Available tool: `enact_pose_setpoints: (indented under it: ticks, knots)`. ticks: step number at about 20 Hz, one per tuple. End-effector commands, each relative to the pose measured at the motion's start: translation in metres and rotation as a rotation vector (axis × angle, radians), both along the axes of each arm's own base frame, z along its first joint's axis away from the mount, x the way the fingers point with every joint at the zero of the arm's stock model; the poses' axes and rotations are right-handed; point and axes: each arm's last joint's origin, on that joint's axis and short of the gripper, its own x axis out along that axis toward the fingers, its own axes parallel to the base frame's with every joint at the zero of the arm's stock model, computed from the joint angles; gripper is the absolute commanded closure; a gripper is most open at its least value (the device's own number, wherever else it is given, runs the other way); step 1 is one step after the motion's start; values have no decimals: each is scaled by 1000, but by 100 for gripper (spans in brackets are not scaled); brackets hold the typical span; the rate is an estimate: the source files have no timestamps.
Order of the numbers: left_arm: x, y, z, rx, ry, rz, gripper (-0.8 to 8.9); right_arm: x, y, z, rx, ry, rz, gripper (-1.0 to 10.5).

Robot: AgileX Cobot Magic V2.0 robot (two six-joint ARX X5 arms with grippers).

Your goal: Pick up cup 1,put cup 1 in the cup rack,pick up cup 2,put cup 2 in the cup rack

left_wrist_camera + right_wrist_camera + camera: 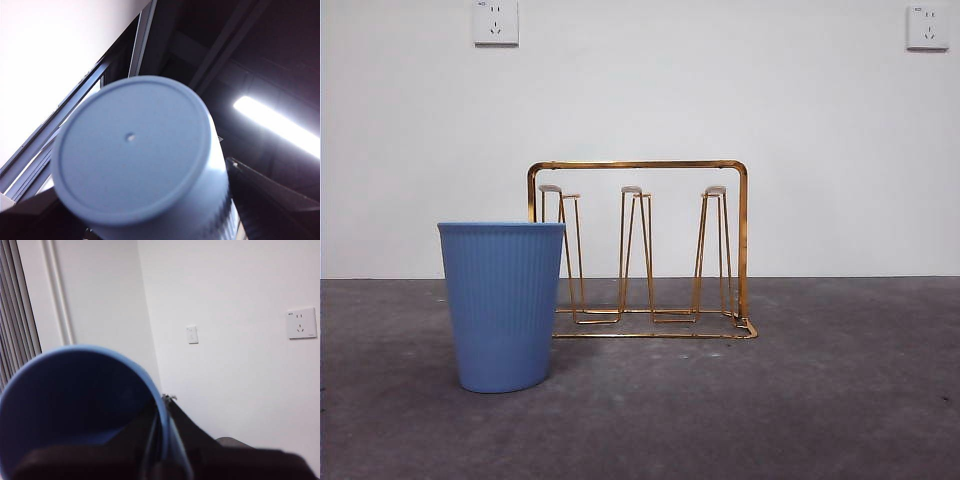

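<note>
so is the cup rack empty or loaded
Empty: every prong of the cup rack is bare; the blue cup stands upright near it.

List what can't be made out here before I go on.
Front view: neither claw shows; blue ribbed plastic cup hides part of gold wire cup rack.
Left wrist view: pale blue cup base fills the middle of the frame, hiding left claw's grip and table.
Right wrist view: blurred blue cup mouth, gripped by right claw, blocks the table.
</note>
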Motion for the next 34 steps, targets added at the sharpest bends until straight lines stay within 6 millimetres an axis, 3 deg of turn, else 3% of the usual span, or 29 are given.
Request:
enact_pose_setpoints:
  ticks: [1,6,11,19,24,28,34]
  knots:
    - [-1,-1,1,5,-30,14,821,4,2,-6,-24,37,-14,938]
    - [-1,0,1,10,-36,10,821,1,1,-10,-55,82,-14,930]
    - [-1,4,3,26,-49,9,821,-8,-6,-12,-89,116,-18,724]
    - [1,15,7,98,-54,10,821,-39,-29,-12,-172,114,-124,725]
    - [2,20,4,255,-24,62,821,-65,-51,-21,-290,152,-260,726]
    - [3,20,-4,448,25,198,820,-84,-68,-31,-402,192,-390,726]
    - [2,-2,-20,796,68,444,820,-104,-85,-42,-481,259,-504,726]
